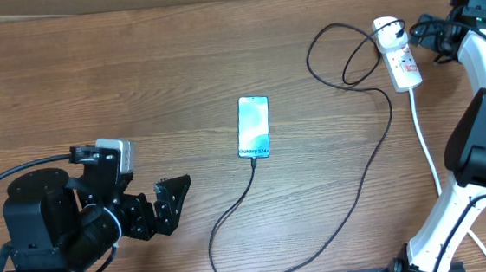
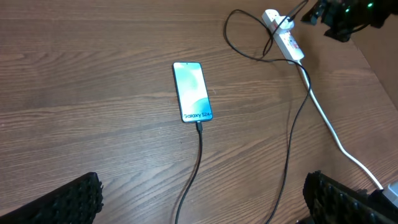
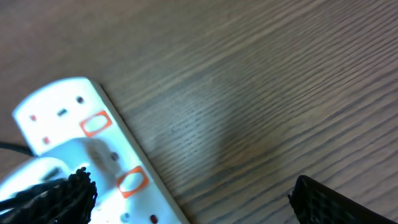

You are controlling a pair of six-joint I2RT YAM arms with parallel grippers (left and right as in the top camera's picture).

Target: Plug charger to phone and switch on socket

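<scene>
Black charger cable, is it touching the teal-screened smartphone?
Touching. Left wrist view shows the black charger cable entering the teal-screened smartphone at its bottom edge.

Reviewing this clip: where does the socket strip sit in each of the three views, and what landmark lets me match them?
Overhead: socket at upper right, lying nearly lengthwise up the picture.
Left wrist: socket at top right, small and slanted.
Right wrist: socket close up at lower left, blurred.
Shared landmark: its red switch markings, plain in the overhead and right wrist views; too small to tell in the left wrist view.
</scene>
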